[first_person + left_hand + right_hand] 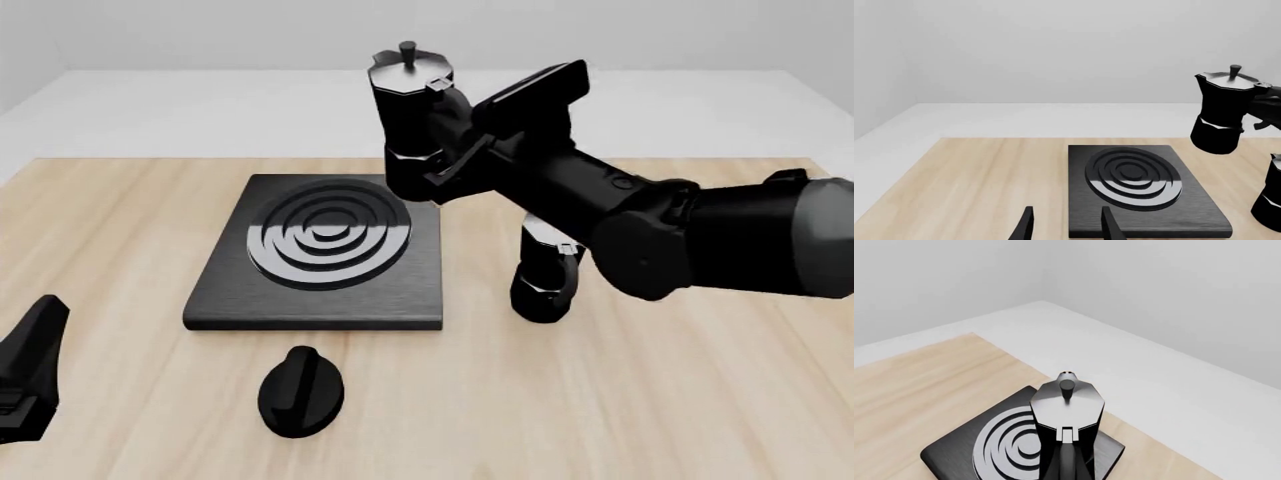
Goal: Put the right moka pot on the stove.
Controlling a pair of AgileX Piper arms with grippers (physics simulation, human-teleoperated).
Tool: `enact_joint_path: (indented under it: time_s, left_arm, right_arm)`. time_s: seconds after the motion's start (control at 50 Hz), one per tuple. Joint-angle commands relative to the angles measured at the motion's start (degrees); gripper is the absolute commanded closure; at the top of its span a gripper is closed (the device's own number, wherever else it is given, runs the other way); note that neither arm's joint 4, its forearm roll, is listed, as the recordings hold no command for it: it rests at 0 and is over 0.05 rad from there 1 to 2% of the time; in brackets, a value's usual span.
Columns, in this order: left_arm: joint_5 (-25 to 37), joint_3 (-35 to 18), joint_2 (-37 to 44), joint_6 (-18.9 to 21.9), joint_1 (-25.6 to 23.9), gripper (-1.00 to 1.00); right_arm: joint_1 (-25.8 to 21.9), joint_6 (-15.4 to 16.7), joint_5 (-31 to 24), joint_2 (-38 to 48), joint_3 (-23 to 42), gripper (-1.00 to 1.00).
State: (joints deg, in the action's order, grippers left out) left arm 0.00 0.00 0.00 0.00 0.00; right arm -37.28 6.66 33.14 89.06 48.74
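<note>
The right moka pot [411, 120], black and faceted with a silvery lid, hangs upright in the air over the stove's far right corner. My right gripper [449, 142] is shut on its curved handle. From the right wrist view the pot [1066, 415] shows from above, with the ringed stove [954, 455] below it. The stove [240, 290] is a flat black slab with glossy rings in the middle of the table. My left gripper [1066, 227] is open and low, near the stove's [1084, 210] near-left side, with nothing between its fingers. It sees the lifted pot [1221, 112] too.
A second black moka pot [541, 285] stands on the table right of the stove, partly hidden behind my right arm; it also shows in the left wrist view [1271, 200]. A small black oval knob [300, 390] lies in front of the stove.
</note>
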Motion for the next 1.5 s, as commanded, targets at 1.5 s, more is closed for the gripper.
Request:
enact_joint_path:
  time_s: [1.5]
  left_arm:
    - [0.0,0.0,0.0,0.0,0.0,-1.0]
  right_arm:
    - [-5.86,-4.06,5.17,31.71,25.4,1.0]
